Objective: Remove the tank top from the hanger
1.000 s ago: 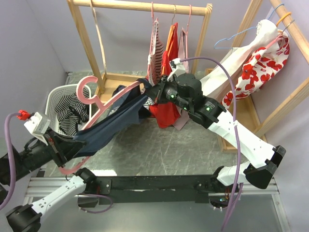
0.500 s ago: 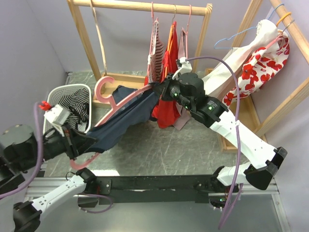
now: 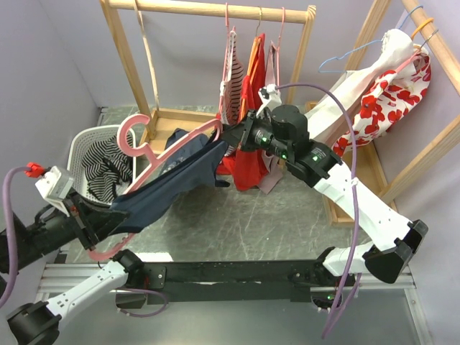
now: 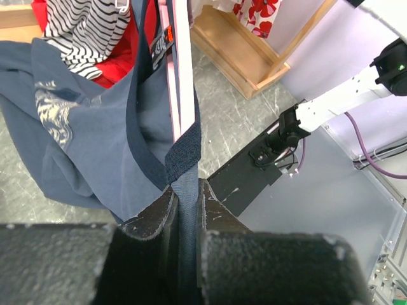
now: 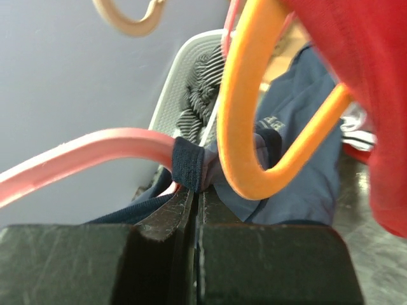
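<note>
Dragged leftward, the navy-blue fabric tank top still spans the pink plastic hanger above the table; left gripper pinches one strap, right gripper nips the other, so neither shoulder looks freed.

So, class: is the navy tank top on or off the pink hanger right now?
On. In both wrist views a strap of the tank top wraps around an arm of the pink hanger.

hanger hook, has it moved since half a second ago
Yes. The hanger hook has swung left, from by the rack post foot back over the basket right rim.
</note>
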Controlling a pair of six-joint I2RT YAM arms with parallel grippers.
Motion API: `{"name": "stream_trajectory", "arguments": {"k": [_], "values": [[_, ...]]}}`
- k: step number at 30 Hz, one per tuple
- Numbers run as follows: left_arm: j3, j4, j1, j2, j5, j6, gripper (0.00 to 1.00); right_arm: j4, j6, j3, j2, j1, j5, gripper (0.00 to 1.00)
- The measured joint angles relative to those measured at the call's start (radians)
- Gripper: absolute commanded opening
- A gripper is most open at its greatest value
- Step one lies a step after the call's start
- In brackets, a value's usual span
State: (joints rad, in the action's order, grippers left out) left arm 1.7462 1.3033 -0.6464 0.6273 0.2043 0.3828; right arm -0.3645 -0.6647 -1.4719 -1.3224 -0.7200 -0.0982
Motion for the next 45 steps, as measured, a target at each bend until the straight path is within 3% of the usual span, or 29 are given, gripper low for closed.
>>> {"name": "stream_trajectory", "arguments": {"k": [6, 18, 32, 45], "values": [[-0.002, 0.003, -0.004, -0.023, -0.018, -0.002, 0.01, 0.038, -0.007, 0.098, 0.020, -0.009, -0.098, 0.00], [-0.064, -0.061, -0.012, -0.031, -0.001, -0.031, 0.01, -0.025, 0.049, 0.163, 0.055, -0.140, 0.055, 0.00], [-0.082, -0.136, -0.013, 0.034, 0.038, -0.074, 0.01, -0.108, 0.293, 0.167, 0.092, -0.216, 0.002, 0.00], [-0.177, -0.185, -0.016, 0.079, -0.011, -0.063, 0.01, -0.138, 0.354, 0.184, 0.209, -0.222, 0.064, 0.01]]}}
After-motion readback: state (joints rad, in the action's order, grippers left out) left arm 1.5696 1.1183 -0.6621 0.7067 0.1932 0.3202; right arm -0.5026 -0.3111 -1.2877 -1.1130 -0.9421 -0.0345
